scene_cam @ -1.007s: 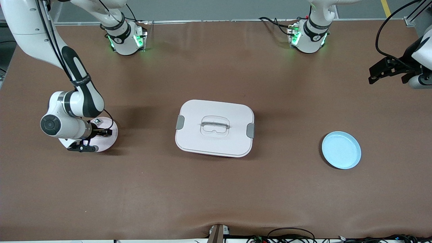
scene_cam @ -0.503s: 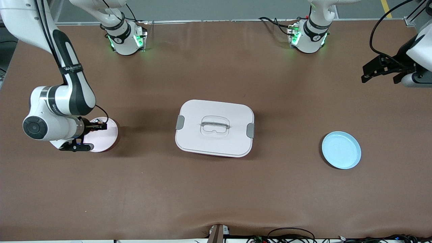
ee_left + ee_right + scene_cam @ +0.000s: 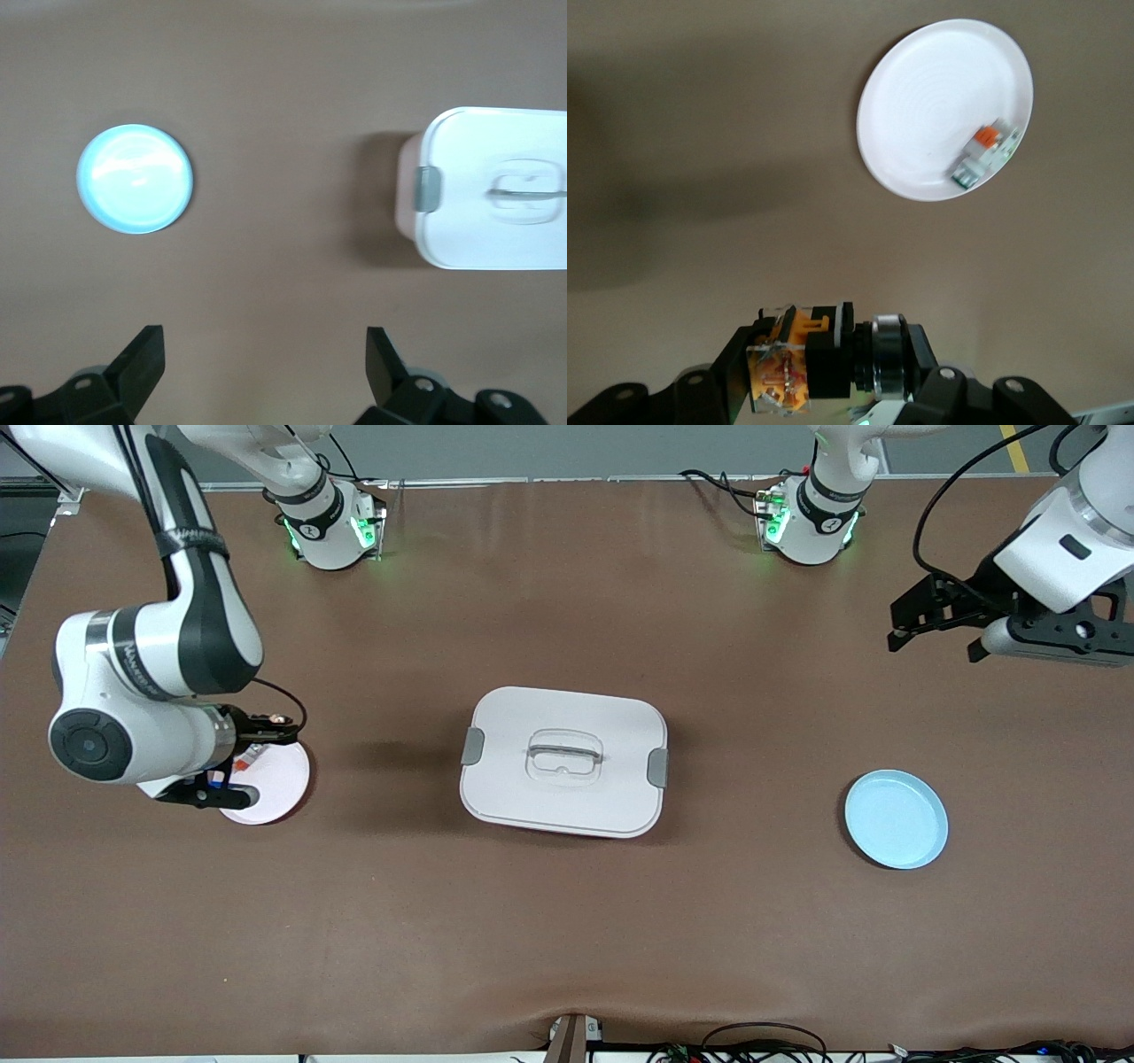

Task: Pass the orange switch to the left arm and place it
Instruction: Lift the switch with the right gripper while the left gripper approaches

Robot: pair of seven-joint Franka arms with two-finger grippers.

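Observation:
My right gripper is shut on the orange switch, a small black block with an orange middle and a silver ring, and holds it in the air over the edge of the white plate. The switch shows small at the fingertips in the front view. The white box with grey latches and a recessed handle sits mid-table; it also shows in the left wrist view. My left gripper is open and empty, high over the table at the left arm's end.
A white-grey piece with a red-orange tab lies on the white plate. A light blue plate sits toward the left arm's end, nearer the front camera than the box; it also shows in the left wrist view.
My right gripper has lifted off the white plate with the orange switch in it. My left arm has swung in toward the middle of the table.

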